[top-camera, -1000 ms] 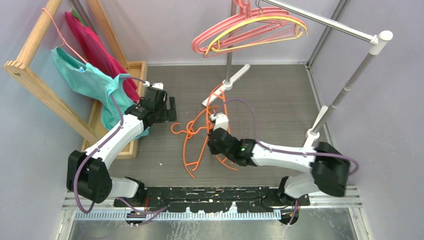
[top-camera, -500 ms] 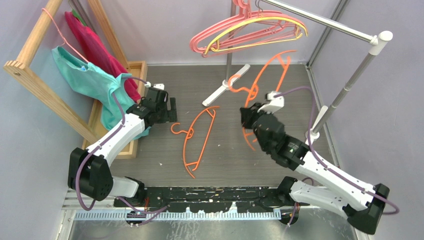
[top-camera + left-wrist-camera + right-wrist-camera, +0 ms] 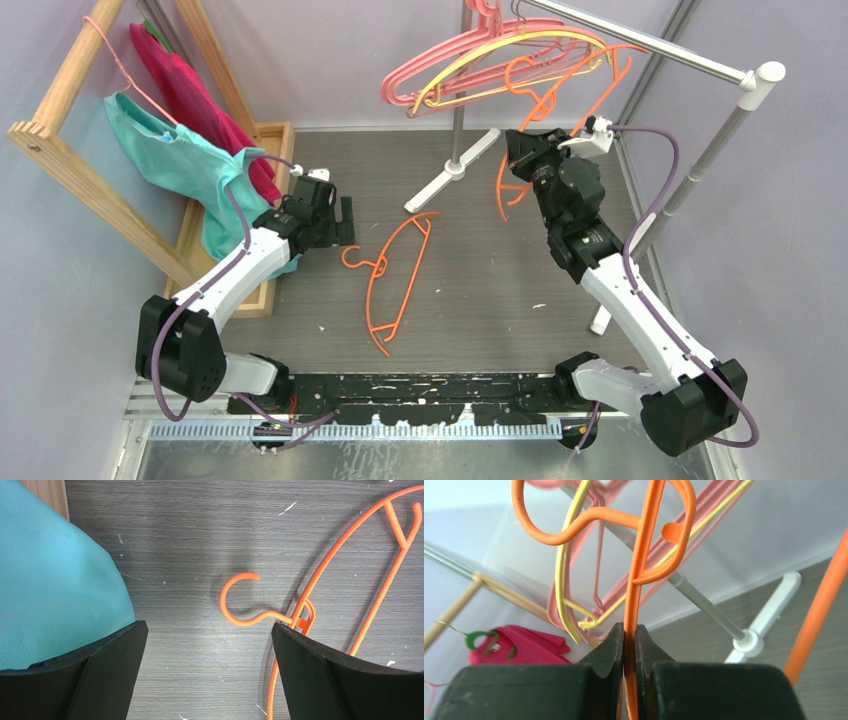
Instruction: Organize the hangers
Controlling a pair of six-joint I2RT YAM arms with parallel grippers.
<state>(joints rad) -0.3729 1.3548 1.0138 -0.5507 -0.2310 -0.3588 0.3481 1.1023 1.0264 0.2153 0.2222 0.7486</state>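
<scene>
- The right gripper [image 3: 629, 630], held high over the far right part of the table [image 3: 480, 300], has its fingers [image 3: 610, 647] pinching the stem of an orange hanger [image 3: 644, 555].
- That hanger's hook is still well short of the metal rail [image 3: 650, 45], in front of the hanging hangers.
- Pink and yellow hangers [image 3: 480, 50] hang on the rail above the table's far edge.
- A second orange hanger [image 3: 383, 266] lies flat near the middle of the table, hook pointing towards the left edge.
- The left gripper [image 3: 208, 627] hovers over that hook with its fingers spread wide, gripping nothing.
- Teal cloth [image 3: 50, 580] drapes from the wooden rack [image 3: 60, 150] at the left edge, just beside the left gripper.
</scene>
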